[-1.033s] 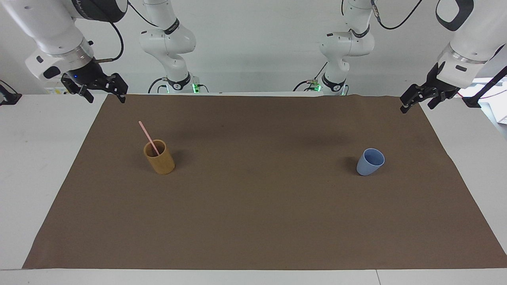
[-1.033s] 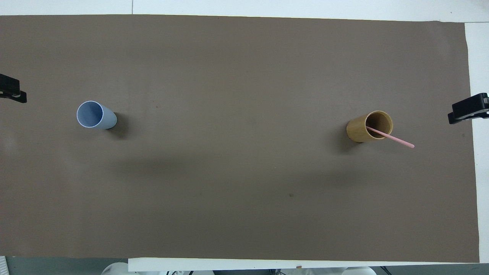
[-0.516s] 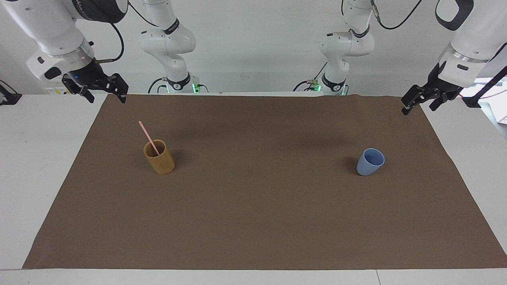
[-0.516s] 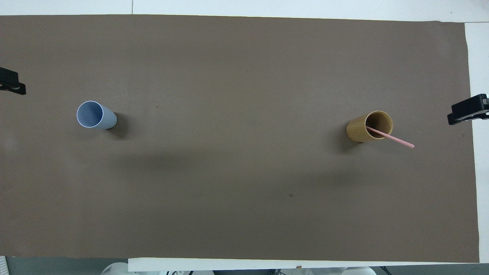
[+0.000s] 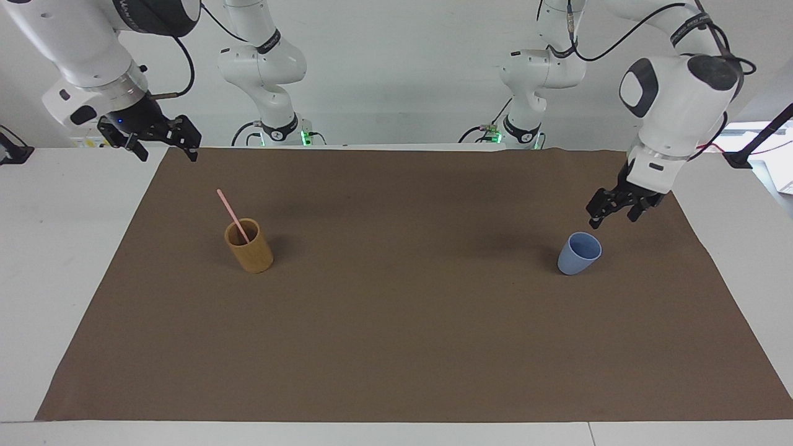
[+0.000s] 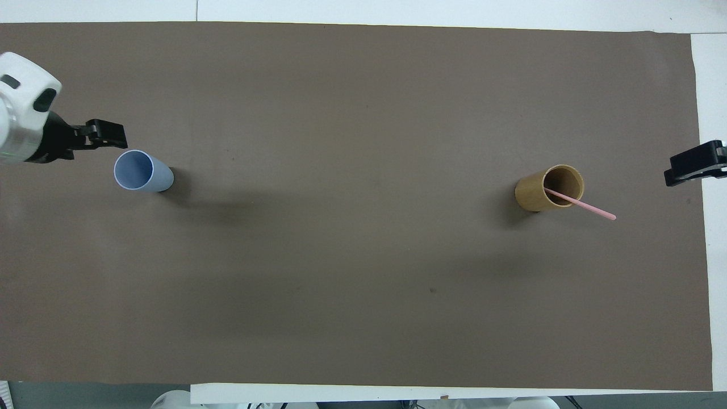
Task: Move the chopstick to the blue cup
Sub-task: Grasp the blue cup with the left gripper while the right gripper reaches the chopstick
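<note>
Left end effector [image 5: 612, 214] having swung in, now hovering open, empty, just beside blue cup [image 5: 579, 253]; chopstick [image 5: 232, 215] leaning in bamboo cup [image 5: 249, 246], well apart; right end effector [image 5: 162, 144] waiting open, empty.

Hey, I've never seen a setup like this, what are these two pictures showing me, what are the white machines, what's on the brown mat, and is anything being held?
They are two white robot arms with two-finger grippers. One picture faces them across the table; the other looks down from above their end.

On the brown mat stand a tan bamboo cup with a pink chopstick leaning in it, and a blue cup, empty.

The left gripper hangs open beside the blue cup, not touching it. The right gripper waits open at the mat's corner. Nothing is held.
</note>
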